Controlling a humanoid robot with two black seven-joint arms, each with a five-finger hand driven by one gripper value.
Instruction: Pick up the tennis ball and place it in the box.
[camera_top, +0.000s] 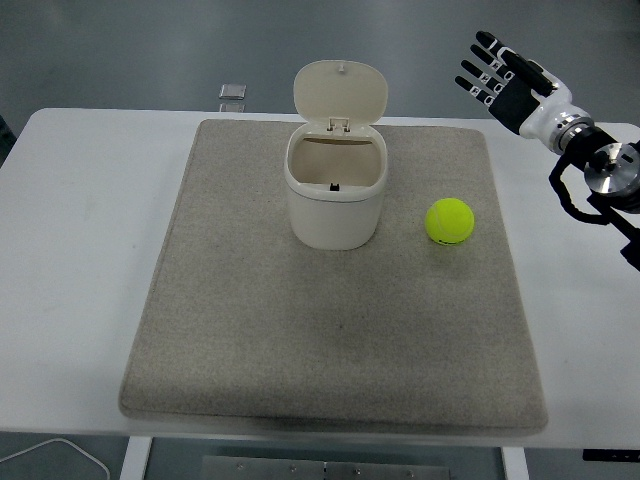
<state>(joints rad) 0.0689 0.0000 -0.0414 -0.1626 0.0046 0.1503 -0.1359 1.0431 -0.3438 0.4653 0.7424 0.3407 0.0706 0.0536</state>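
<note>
A yellow-green tennis ball (449, 221) lies on the grey mat (250, 330), right of the box. The box (335, 195) is a cream bin with its hinged lid (340, 92) standing open at the back; its inside looks empty. My right hand (500, 80) hangs in the air above the mat's far right corner, well behind and to the right of the ball, fingers spread and holding nothing. The left arm is out of view.
The mat covers most of the white table (70, 230). A small grey square object (232, 92) lies at the table's far edge, behind the mat. A white cable (60, 452) shows at the bottom left below the table.
</note>
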